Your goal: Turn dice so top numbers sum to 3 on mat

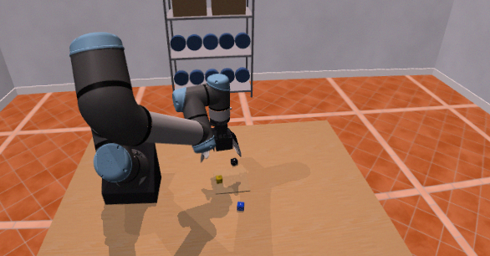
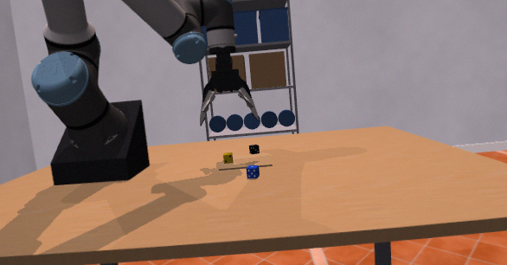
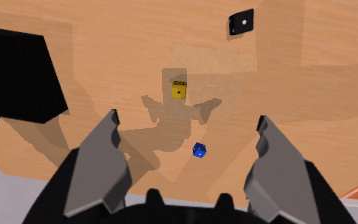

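Three small dice lie on the wooden table. The black die (image 1: pixel 234 161) (image 2: pixel 253 149) (image 3: pixel 241 22) is farthest from the arm's base and shows one white pip on top in the wrist view. The yellow die (image 1: pixel 218 179) (image 2: pixel 227 157) (image 3: pixel 179 90) shows one pip on top and sits at the edge of the thin wood-coloured mat (image 2: pixel 244 163) (image 3: pixel 215 80). The blue die (image 1: pixel 240 206) (image 2: pixel 253 172) (image 3: pixel 198 150) lies just off the mat's front edge; I cannot read its top face. My gripper (image 1: pixel 220 153) (image 2: pixel 228 111) (image 3: pixel 187 113) hangs wide open and empty, well above the dice.
The arm's black base (image 1: pixel 131 181) (image 2: pixel 99 144) stands on the table's left part. A metal shelf (image 1: pixel 209 34) with boxes and dark blue cylinders stands on the tiled floor behind the table.
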Tool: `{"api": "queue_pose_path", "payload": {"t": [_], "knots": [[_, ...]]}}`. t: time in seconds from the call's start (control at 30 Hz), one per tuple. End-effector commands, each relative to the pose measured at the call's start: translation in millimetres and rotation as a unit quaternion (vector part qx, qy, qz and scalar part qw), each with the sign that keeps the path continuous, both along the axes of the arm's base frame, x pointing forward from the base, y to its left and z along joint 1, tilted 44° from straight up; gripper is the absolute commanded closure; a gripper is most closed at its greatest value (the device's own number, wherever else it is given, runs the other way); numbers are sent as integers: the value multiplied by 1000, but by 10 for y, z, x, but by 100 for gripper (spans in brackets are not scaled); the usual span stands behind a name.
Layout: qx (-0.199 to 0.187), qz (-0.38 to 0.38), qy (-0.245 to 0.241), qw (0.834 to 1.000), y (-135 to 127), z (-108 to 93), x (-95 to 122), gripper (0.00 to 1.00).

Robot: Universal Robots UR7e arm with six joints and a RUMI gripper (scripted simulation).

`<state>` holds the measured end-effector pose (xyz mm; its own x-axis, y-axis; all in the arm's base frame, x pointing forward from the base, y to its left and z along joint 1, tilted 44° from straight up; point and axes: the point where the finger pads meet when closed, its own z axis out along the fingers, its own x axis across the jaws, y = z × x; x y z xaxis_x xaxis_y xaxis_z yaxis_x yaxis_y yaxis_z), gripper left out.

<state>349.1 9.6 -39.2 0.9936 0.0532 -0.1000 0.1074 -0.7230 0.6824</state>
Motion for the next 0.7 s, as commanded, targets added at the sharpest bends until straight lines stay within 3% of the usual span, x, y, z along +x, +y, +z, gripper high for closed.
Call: {"api": "queue_pose_path", "payload": {"t": [0.0, 0.3, 0.53, 0.57, 0.67], "knots": [[1, 18, 17, 1000, 104, -117, 139, 0], [4, 90, 85, 992, 548, -691, 573, 0], [4, 98, 93, 991, 601, -768, 612, 0], [4, 98, 93, 991, 601, -768, 612, 76], [4, 98, 93, 991, 601, -768, 612, 76]]}}
